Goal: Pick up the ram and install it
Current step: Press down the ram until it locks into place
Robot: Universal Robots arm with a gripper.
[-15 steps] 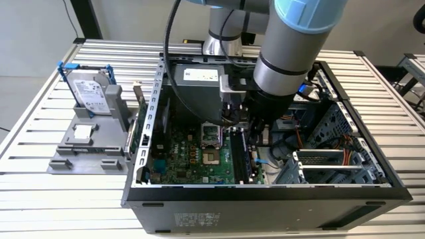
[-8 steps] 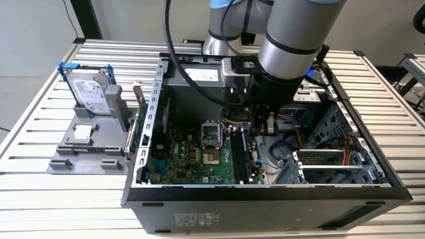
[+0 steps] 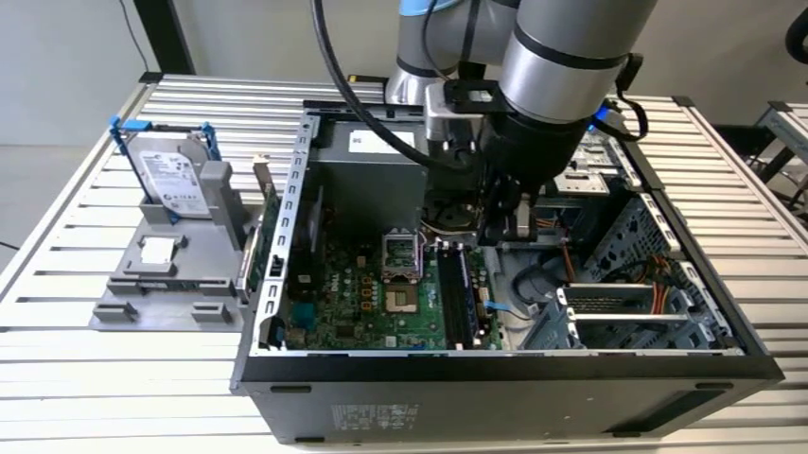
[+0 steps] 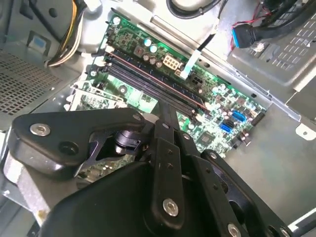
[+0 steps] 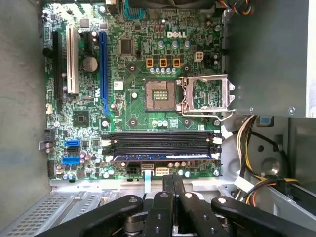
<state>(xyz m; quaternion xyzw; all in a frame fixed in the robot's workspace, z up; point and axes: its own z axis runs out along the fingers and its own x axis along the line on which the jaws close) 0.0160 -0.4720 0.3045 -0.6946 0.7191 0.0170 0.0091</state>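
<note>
The gripper [image 5: 173,185], fingers closed together and empty, hovers inside the computer case [image 3: 505,364]. The first wrist view shows the ram [image 5: 160,158] seated in the motherboard [image 5: 133,113] slot nearest the board's edge.

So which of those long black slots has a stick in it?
The one nearest the claw, by the board's edge. The ram lies along it, looking bluish. The other slots look dark and empty.

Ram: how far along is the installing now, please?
Done, it seems: the ram sits among the memory slots, on the side nearest the pincer. In hand: the pincer hangs shut over it, inside the case. Left: whether the ram is fully latched cannot be told.
</note>
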